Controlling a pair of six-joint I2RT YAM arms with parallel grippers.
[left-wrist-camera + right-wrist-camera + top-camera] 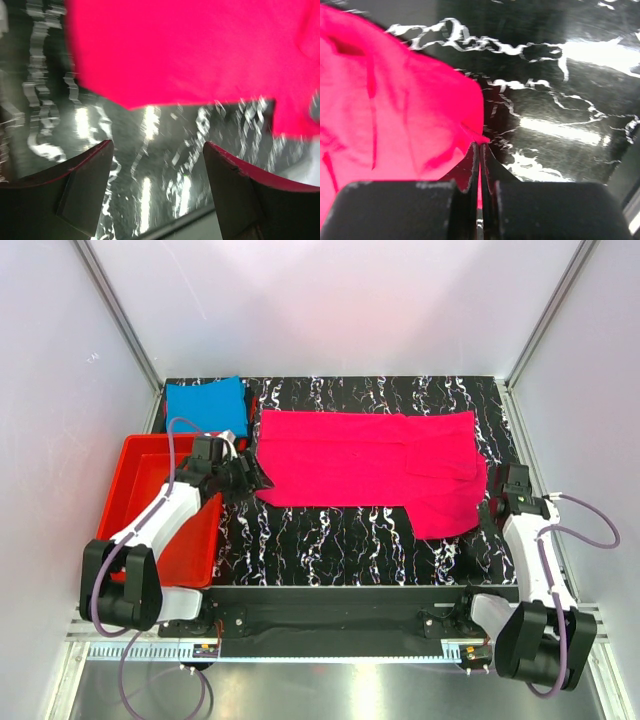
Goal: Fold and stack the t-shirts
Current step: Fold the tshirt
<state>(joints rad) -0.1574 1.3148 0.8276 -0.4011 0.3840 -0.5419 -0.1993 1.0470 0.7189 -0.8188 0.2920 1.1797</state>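
The pink shirt is soft and floppy. Your right hand pinches its right edge; your open left hand can grab the left.

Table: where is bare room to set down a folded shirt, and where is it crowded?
Free: the table strip between the pink shirt and the near edge; a narrower strip behind it, right of the blue shirt. Crowded: back left, around blue shirt, tray and left hand.

My right gripper is pinching the pink t-shirt, soft matt cloth, wrinkling. Beneath it the table is gleaming, glossy black with white veining. Behind my left gripper, the red tray is shining, smooth plastic.
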